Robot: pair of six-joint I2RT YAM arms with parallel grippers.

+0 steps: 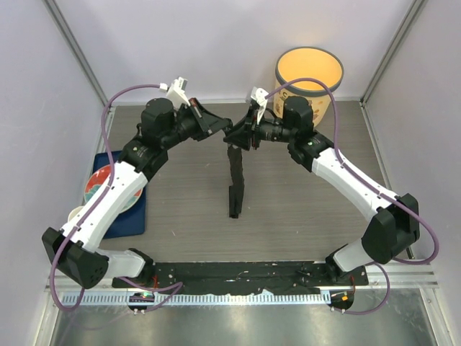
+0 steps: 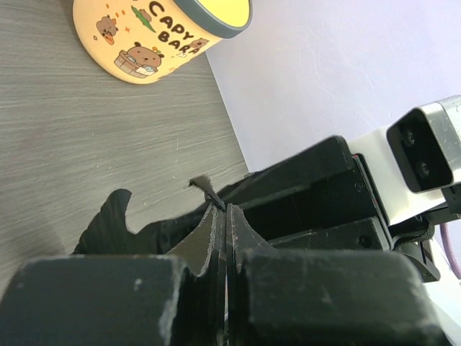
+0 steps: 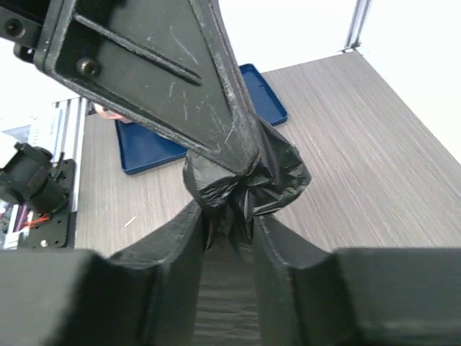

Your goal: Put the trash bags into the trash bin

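Right gripper [image 3: 229, 216] up close: its two fingers squeeze in on a crumpled wad of trash bag [image 3: 277, 169], and glossy black film fills the narrow gap. Left gripper [image 2: 222, 209] meets it tip to tip, jaws pinched flat on a sliver of the same film. Both hang over the middle of the table [image 1: 187, 194], the bag trailing toward the near edge as a long twisted strip. Trash bin [image 1: 338, 72] stands upright at the far edge behind the right arm, with a blue tray [image 1: 137, 216] under the left arm.
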